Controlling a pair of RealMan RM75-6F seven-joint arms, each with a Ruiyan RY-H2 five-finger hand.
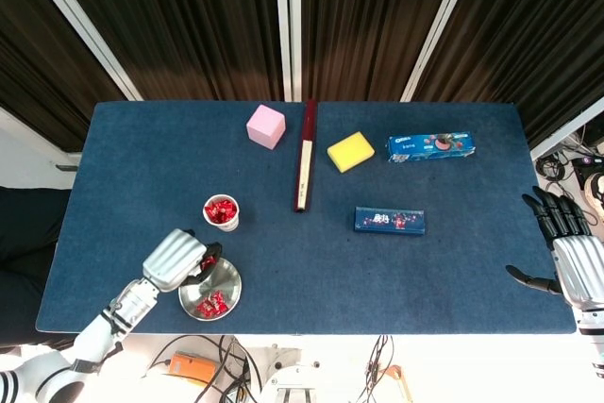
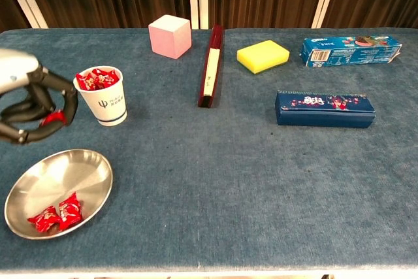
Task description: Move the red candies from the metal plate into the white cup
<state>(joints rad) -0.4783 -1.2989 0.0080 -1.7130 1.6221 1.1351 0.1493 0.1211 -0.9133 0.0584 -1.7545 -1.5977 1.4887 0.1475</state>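
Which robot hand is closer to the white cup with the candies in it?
Left. The left hand hangs just beside the white cup, pinching a red candy. The right hand is far off at the table's opposite edge.

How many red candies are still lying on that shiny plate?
2, side by side at the near-left part of the metal plate: one and one. Another sits pinched in the left hand's fingers.

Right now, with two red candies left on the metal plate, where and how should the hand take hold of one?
Take the right candy of the pair across its narrow middle, from straight above. Both candies lie flat, side by side and touching, in the metal plate; its raised rim blocks a low sideways approach. The left hand already pinches another candy.
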